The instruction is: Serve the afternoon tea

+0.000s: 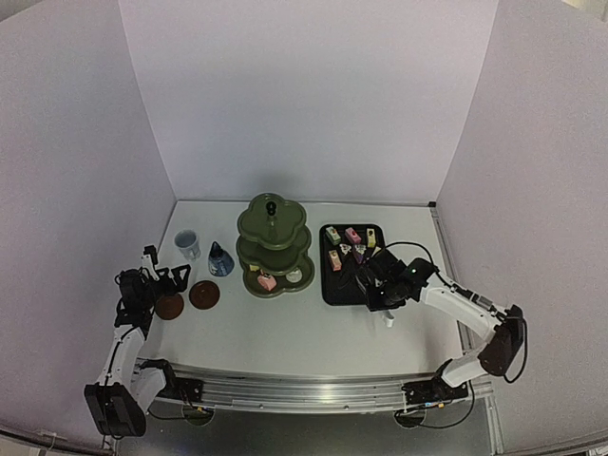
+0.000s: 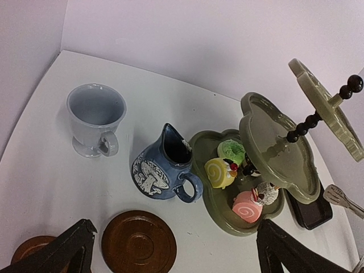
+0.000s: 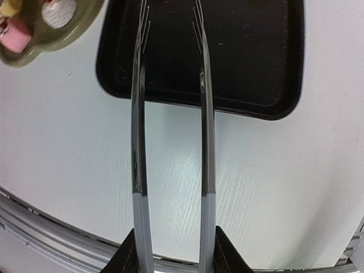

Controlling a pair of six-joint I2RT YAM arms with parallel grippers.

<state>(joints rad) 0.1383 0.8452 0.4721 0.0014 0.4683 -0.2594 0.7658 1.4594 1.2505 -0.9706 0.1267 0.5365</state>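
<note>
steel tongs (image 3: 138, 114) sit clamped in our right jaws, their two tips held apart over the near edge of the black tray (image 3: 250, 57) just ahead. our left jaws stand wide open above the table (image 2: 51, 187). two brown coasters (image 2: 138, 242) lie right below them. ahead sits the blue jug (image 2: 162, 170), the pale cup (image 2: 94, 116) to its left, and the green stand (image 2: 273, 153) with small cakes (image 2: 219, 172) on its lowest tier to its right.

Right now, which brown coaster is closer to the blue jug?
The right coaster, just in front of the blue jug; the left coaster lies farther left.
</note>
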